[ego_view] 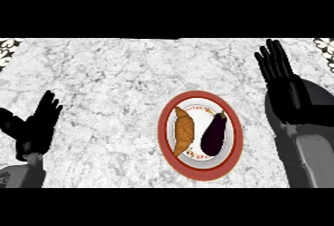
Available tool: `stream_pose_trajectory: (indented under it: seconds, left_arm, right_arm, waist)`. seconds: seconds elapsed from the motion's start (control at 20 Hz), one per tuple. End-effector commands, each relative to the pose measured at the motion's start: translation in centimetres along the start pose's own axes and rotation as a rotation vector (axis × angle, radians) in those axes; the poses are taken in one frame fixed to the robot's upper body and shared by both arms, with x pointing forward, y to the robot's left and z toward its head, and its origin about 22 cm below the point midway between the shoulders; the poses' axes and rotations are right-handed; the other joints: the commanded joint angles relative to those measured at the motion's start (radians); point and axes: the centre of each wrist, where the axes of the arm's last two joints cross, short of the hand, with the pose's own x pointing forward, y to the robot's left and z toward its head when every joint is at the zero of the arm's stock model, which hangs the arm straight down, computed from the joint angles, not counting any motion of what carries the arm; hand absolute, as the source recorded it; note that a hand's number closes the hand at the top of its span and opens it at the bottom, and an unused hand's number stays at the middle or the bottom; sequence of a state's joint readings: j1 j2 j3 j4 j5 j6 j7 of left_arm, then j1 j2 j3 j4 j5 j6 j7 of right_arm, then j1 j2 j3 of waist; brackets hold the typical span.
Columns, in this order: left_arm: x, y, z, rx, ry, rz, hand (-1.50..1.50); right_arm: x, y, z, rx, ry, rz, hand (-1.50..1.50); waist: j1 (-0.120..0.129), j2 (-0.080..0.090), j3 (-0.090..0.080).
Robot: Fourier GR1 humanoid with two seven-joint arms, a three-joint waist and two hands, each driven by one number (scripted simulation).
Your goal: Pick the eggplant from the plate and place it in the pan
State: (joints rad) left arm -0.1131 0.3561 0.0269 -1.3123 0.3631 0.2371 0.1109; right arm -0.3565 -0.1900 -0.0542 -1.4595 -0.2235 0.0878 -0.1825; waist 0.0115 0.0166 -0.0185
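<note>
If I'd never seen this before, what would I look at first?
Probably the red-rimmed plate in the middle of the grey marble counter. A dark purple eggplant lies on its right side and a golden croissant on its left. Next you'd spot the two black hands, both open: the right hand raised at the right edge and the left hand low at the left. A dark grey pan partly shows beneath the right hand and arm.

Counter (pixel 111 75): grey marbled top. Plate (pixel 167 145), red-rimmed, just right of centre. On it: eggplant (pixel 214 134), dark purple, at its 3 o'clock side, stem toward 1 o'clock; croissant (pixel 183 134) at 9 o'clock. My right hand (pixel 287 95), fingers straight, at 2 o'clock; my left hand (pixel 31 126), open, at 9 o'clock.
</note>
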Motion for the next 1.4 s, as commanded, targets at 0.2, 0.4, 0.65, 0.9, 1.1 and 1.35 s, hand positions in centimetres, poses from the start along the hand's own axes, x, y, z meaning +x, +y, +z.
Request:
stream_pose_trajectory:
  seconds: [0.2, 0.4, 0.65, 0.9, 1.1, 1.35]
  left_arm:
    - [1.2, -7.4, 2.6, -0.305, -0.352, -0.038, 0.00]
    - [0.0, -9.0, 3.9, -0.385, -0.343, -0.040, 0.00]
    - [-1.3, -9.9, 6.6, -0.384, -0.361, -0.058, 0.00]
    - [-0.9, -10.9, 5.4, -0.411, -0.361, -0.046, 0.00]
    - [-1.1, -10.9, 6.9, -0.430, -0.364, -0.038, 0.00]
    - [0.7, -10.6, 6.2, -0.437, -0.382, -0.052, 0.00]
  right_arm:
    - [1.3, -0.4, -0.3, 0.048, 0.062, 0.006, 1.50]
    - [-0.9, -3.4, 4.8, -0.283, 0.272, 0.292, -1.50]
    - [3.5, -3.9, 10.5, -0.121, 0.279, 0.412, -1.50]
    - [6.5, -1.7, 9.5, -0.071, 0.289, 0.550, -1.50]
    - [8.1, -2.7, 7.3, 0.047, 0.395, 0.665, -1.50]
    - [7.2, 0.4, 4.3, 0.186, 0.537, 0.745, -1.50]
  waist:
    - [-0.017, -0.025, 0.018]
    - [-0.052, -0.029, 0.016]
    - [-0.030, -0.024, 0.018]
    - [-0.018, -0.018, 0.017]
    - [-0.006, -0.018, 0.017]
    - [0.003, -0.017, 0.017]
